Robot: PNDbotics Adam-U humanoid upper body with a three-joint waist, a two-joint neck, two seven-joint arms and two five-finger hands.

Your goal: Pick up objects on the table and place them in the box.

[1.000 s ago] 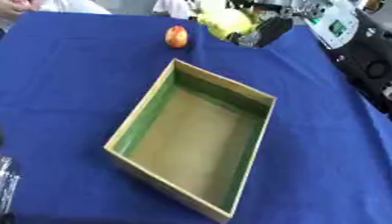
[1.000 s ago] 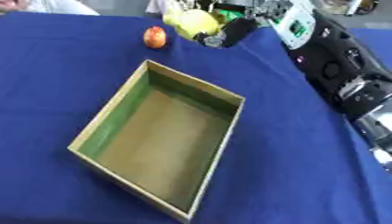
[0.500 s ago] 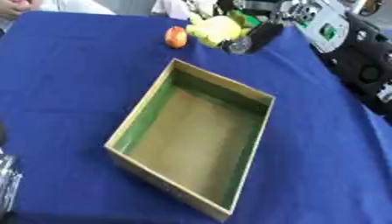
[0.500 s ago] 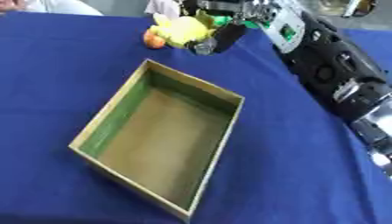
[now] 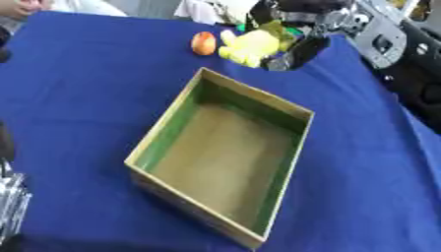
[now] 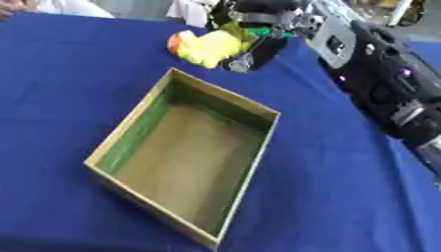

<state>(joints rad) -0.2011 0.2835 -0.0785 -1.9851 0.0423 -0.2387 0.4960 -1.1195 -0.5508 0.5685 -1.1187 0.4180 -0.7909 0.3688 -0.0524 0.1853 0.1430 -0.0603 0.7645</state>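
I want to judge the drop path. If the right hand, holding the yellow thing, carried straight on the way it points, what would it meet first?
Probably the box's far rim. The right hand, curled round the yellow object, points down toward it; depth is unclear.

A robotics lab or demonstration space, set up for a handling trial: a surface [image 5: 78,88] draped edge to edge in plain blue cloth carries only staged props, an open cardboard box [image 5: 222,152] with a green-lined inner wall, a small orange-red fruit [image 5: 203,43] and a yellow soft toy [image 5: 250,47]. A black humanoid arm [image 6: 379,83] with silver joints and exposed parts reaches in from the right. Light-coloured cloth or clothing [image 5: 82,6] shows along the far edge.
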